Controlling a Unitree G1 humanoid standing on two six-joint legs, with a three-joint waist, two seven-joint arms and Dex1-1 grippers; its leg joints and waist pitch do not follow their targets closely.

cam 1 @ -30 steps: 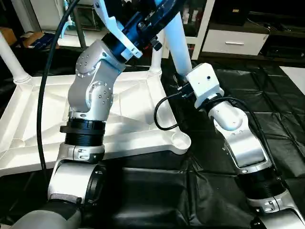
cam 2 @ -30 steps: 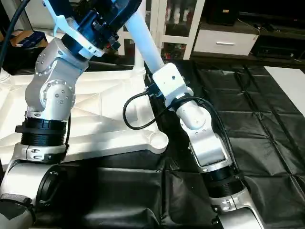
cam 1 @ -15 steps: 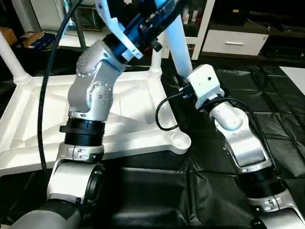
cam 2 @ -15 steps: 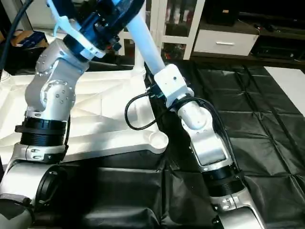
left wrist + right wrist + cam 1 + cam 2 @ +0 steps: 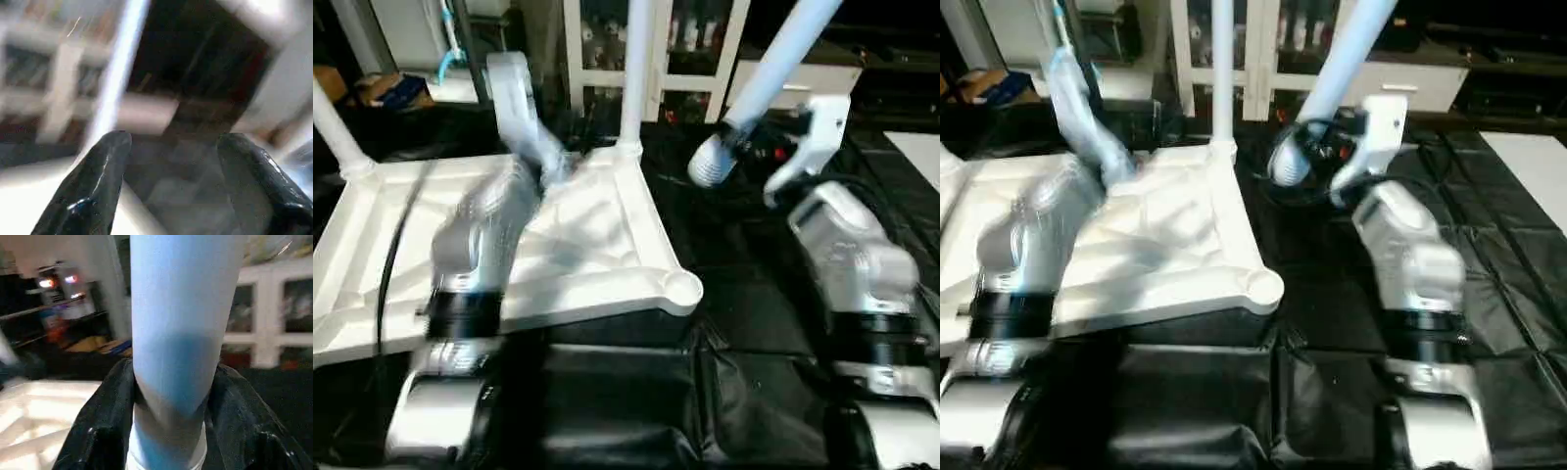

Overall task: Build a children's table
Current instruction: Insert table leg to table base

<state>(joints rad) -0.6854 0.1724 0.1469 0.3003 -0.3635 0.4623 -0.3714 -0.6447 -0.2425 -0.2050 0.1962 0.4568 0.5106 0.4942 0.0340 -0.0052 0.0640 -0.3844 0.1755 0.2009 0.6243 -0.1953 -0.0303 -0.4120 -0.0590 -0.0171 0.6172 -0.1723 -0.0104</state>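
On the black crinkled sheet [image 5: 773,323] covering the floor lies the white plastic square table top [image 5: 597,245], underside up, its moulded ribs showing and a round empty socket [image 5: 682,287] at the near corner. Two long white tubular legs stand upright in the far corners: one at the far right corner [image 5: 636,69], another at the far left [image 5: 335,127].

Beside the top's right edge, the right gripper [image 5: 171,431] is clamped on a third white tapered leg [image 5: 773,69], both black fingers [image 5: 102,431] pressed against its smooth round shaft near the thicker end. That leg is held off the sheet, slanting up and away, with its ringed end [image 5: 705,166] hanging near the top's right edge, clear of it.

Over the top, the left gripper [image 5: 171,186] has its two glossy black fingers [image 5: 93,186] spread well apart with nothing between them; the left arm [image 5: 480,235] is blurred.

Behind stand white cabinets with glass doors [image 5: 705,39] and a white drawer unit [image 5: 1430,88].
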